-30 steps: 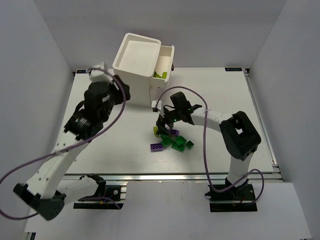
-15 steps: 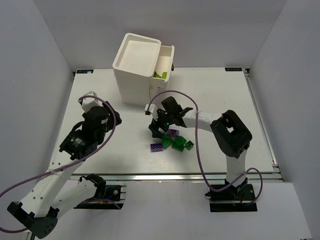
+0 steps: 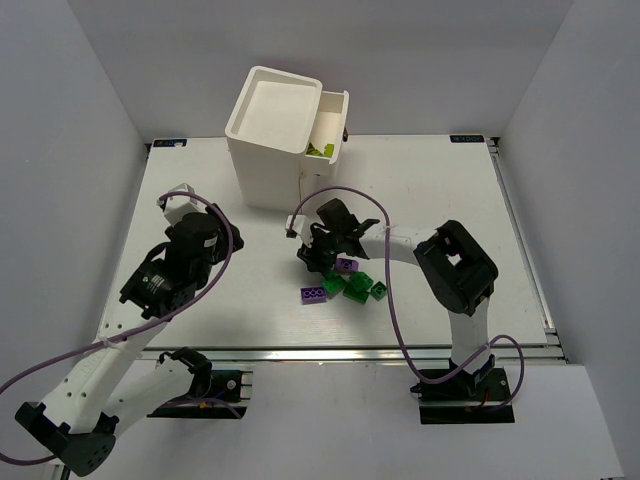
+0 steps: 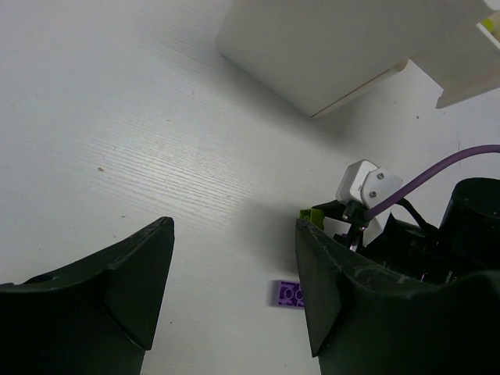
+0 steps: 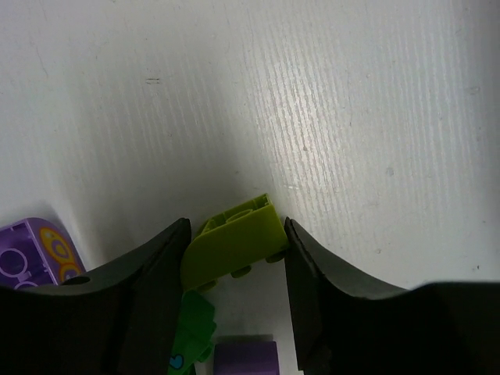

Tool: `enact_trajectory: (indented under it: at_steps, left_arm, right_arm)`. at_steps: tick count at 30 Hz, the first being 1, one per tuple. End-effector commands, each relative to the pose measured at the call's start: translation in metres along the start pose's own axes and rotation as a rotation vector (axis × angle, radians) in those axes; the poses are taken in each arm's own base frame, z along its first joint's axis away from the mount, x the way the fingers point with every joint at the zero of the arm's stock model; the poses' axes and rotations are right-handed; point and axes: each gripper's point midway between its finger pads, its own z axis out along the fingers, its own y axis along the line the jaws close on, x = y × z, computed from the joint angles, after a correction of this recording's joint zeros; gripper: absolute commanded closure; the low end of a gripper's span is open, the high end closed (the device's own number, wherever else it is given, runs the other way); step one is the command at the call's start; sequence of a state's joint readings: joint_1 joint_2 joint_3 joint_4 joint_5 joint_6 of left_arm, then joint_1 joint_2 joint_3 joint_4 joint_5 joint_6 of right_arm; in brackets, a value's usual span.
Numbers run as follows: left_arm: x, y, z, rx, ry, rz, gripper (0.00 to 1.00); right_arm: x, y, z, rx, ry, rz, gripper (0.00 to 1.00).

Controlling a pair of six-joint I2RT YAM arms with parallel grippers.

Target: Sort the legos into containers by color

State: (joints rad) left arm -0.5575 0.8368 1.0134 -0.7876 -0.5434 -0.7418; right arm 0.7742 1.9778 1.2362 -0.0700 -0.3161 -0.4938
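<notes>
Top view: noted cabinet (image 3: 270,140) at far edge of tabletop (image 3: 450,200), top drawer (image 3: 328,125) pulled out; legos (image 3: 345,283) heaped mid-tabletop, nearer the near edge.
Left wrist: found left tool (image 4: 233,226) wide open, holding nothing.
Right wrist: found right tool (image 5: 234,225) closed against both sides of yellow-green lego (image 5: 234,244) lying on tabletop.

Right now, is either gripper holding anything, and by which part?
The right gripper pinches a yellow-green lego by its two short ends, close above the table. The left gripper is open and holds nothing.
</notes>
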Motion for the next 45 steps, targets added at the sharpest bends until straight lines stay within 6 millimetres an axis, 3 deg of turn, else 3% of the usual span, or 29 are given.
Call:
enact_trajectory:
  at_steps: [1, 4, 10, 13, 18, 21, 23, 25, 30, 31, 32, 38, 42, 44, 45]
  left_arm:
    - [-0.003, 0.002, 0.001, -0.010, -0.014, -0.007, 0.27]
    - [-0.001, 0.001, 0.002, -0.008, -0.007, -0.001, 0.27]
    - [0.001, -0.003, 0.003, 0.010, 0.005, -0.006, 0.27]
    - [0.004, -0.004, 0.003, 0.018, 0.014, -0.009, 0.27]
    - [0.006, -0.006, 0.003, 0.034, 0.018, -0.012, 0.27]
    - [0.010, -0.009, 0.007, 0.045, 0.028, -0.007, 0.26]
    - [0.012, -0.011, 0.008, 0.053, 0.031, -0.009, 0.26]
    - [0.014, -0.013, 0.011, 0.059, 0.033, -0.008, 0.26]
    - [0.016, -0.017, 0.014, 0.075, 0.036, -0.011, 0.26]
    - [0.015, -0.018, 0.013, 0.081, 0.035, -0.013, 0.26]
    - [0.016, -0.018, 0.014, 0.081, 0.036, -0.010, 0.26]
    - [0.015, -0.020, 0.012, 0.094, 0.036, -0.015, 0.26]
    - [0.018, -0.022, 0.011, 0.116, 0.044, -0.019, 0.25]
    - [0.021, -0.024, 0.012, 0.126, 0.051, -0.018, 0.25]
    - [0.022, -0.025, 0.013, 0.130, 0.054, -0.018, 0.25]
  right_arm:
    - [-0.020, -0.010, -0.007, 0.035, -0.047, -0.050, 0.53]
    - [-0.037, -0.012, -0.013, 0.031, -0.094, -0.055, 0.62]
    - [-0.068, -0.010, -0.034, -0.004, -0.190, -0.068, 0.69]
    - [-0.107, -0.011, -0.071, -0.004, -0.313, -0.094, 0.71]
    - [-0.156, -0.022, -0.129, 0.038, -0.457, -0.082, 0.76]
    - [-0.199, -0.042, -0.174, 0.119, -0.580, -0.079, 0.79]
    - [-0.214, -0.054, -0.191, 0.168, -0.621, -0.070, 0.81]
    - [-0.230, -0.081, -0.210, 0.261, -0.665, -0.039, 0.82]
    - [-0.242, -0.141, -0.227, 0.428, -0.695, 0.002, 0.84]
    - [-0.238, -0.152, -0.216, 0.434, -0.680, 0.015, 0.84]
    - [-0.246, -0.160, -0.224, 0.458, -0.700, 0.005, 0.85]
    - [-0.230, -0.210, -0.217, 0.541, -0.667, 0.046, 0.85]
    - [-0.226, -0.222, -0.212, 0.537, -0.661, 0.045, 0.80]
    - [-0.220, -0.224, -0.204, 0.513, -0.645, 0.039, 0.73]
    - [-0.221, -0.224, -0.199, 0.506, -0.640, 0.034, 0.65]
